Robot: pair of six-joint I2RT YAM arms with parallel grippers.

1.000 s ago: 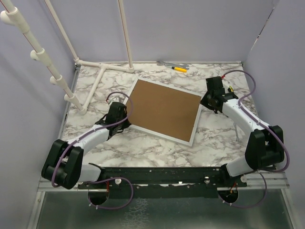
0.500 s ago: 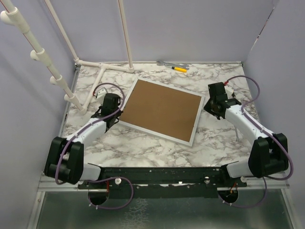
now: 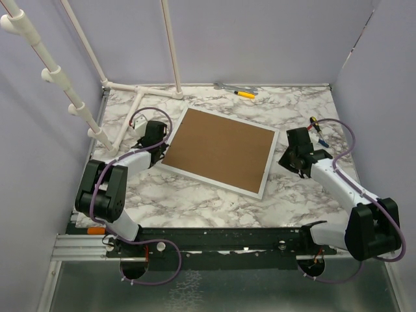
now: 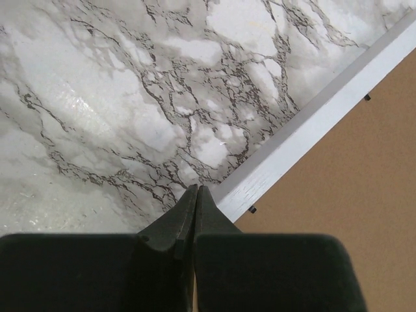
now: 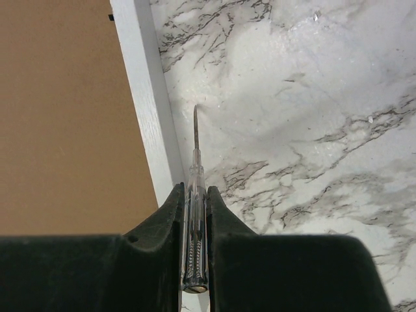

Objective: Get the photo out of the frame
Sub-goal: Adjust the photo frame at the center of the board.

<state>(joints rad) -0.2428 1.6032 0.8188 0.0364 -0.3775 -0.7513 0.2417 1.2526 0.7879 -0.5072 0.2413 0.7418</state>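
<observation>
The frame lies face down in the middle of the table, its brown back up. The photo is hidden beneath that back. My left gripper is shut with nothing in it, its tips over the marble just off the frame's white left rim. My right gripper is shut on a clear-handled screwdriver. The screwdriver's thin shaft points along the marble beside the frame's right rim, apart from it.
Small black tabs sit along the edge of the brown back. A white pipe rack stands at the back left. A yellow-handled tool lies at the back edge, and another tool lies at the right.
The left gripper has moved off the frame's near-left corner to beside its left edge. The right gripper has drawn back from the frame's right corner towards me, with the screwdriver still in it.
</observation>
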